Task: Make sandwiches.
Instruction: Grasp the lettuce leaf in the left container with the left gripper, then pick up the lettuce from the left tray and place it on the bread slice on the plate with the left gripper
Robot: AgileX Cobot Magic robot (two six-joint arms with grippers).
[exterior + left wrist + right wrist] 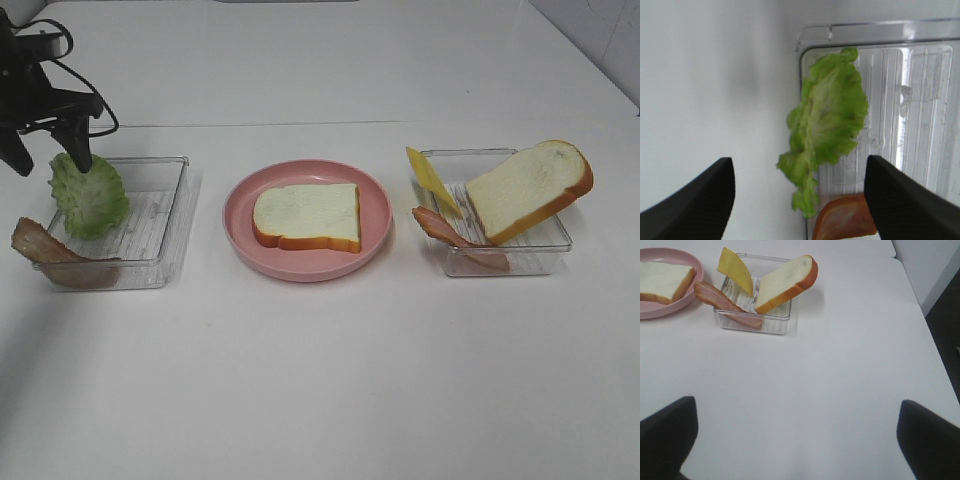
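One white bread slice (307,217) lies flat on the pink plate (238,225). A green lettuce leaf (90,195) leans on the left rim of the left clear tray (165,163), with a bacon strip (50,253) draped over the tray's front corner. My left gripper (47,160) is just above the leaf, partly open and closing. In the left wrist view the lettuce (827,120) lies between the spread fingers (705,195) without touching them. The right tray (520,258) holds a second bread slice (530,188), a yellow cheese slice (432,180) and a bacon strip (455,235). My right gripper (797,440) is open over bare table.
The white table ends at a far edge near the wall and at a right edge (920,315) beside the right tray. The plate stands between the two trays. Bare tabletop stretches across the front.
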